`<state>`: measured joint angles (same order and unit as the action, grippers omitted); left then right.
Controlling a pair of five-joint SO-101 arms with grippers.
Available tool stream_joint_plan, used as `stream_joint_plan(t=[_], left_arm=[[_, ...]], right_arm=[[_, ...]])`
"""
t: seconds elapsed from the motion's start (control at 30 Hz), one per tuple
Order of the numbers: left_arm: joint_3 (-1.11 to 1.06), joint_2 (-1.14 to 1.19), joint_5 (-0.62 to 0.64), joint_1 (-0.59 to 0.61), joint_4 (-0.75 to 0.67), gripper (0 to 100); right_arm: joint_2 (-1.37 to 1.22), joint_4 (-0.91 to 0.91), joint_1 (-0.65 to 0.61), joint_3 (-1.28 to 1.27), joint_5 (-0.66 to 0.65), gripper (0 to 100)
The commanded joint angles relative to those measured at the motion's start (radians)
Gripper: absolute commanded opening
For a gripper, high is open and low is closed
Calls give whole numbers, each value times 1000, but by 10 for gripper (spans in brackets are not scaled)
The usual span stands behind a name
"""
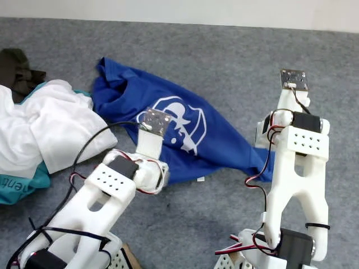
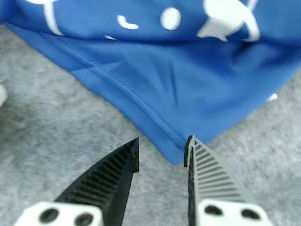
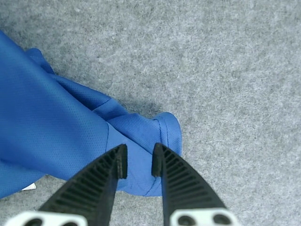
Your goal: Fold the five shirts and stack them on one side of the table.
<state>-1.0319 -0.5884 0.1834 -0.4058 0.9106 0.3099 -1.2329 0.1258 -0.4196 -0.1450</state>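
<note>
Both claws over the blue shirt [image 1: 216, 148], which is spread mid-worktop [image 1: 224, 56], print up.
My left claw [image 2: 162, 142] is open fairly wide, w/ the shirt's hem corner between the tips. My right claw [image 3: 139, 148] is at a narrow gap, tips over the bunched end on the opp. side. A white shirt [image 1: 45, 129] is heaped just beside the blue one, w/ a teal one [image 1: 17, 188] under it and a dark one [image 1: 17, 67] behind.

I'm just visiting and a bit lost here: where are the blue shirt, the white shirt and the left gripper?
blue shirt [image 1: 224, 148]: high view, plain cloth toward its right end.
white shirt [image 1: 50, 129]: high view, middle of its crumpled cloth.
left gripper [image 2: 162, 143]: left wrist view, midway between its fingertips.
</note>
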Motion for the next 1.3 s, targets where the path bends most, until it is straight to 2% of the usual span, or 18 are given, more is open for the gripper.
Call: stream_joint_plan(t=[0.0, 0.2, 0.4, 0.6, 1.0, 1.27], left_arm=[[4, 2, -5, -44, -6, 175], [4, 2, -3, -36, -6, 180], [8, 1, 2, -36, 41, 285], [4, 1, -3, -36, 38, 252], [2, 12, -3, -36, 14, 252], [28, 211, -3, -8, -84, 252]], right_arm=[[42, 21, -4, 4, -11, 105], [42, 19, -4, 4, -11, 105], [44, 19, -5, 4, -9, 105], [45, 18, -5, 4, -11, 105], [47, 18, -5, 4, -11, 105], [47, 15, -5, 5, -11, 105]])
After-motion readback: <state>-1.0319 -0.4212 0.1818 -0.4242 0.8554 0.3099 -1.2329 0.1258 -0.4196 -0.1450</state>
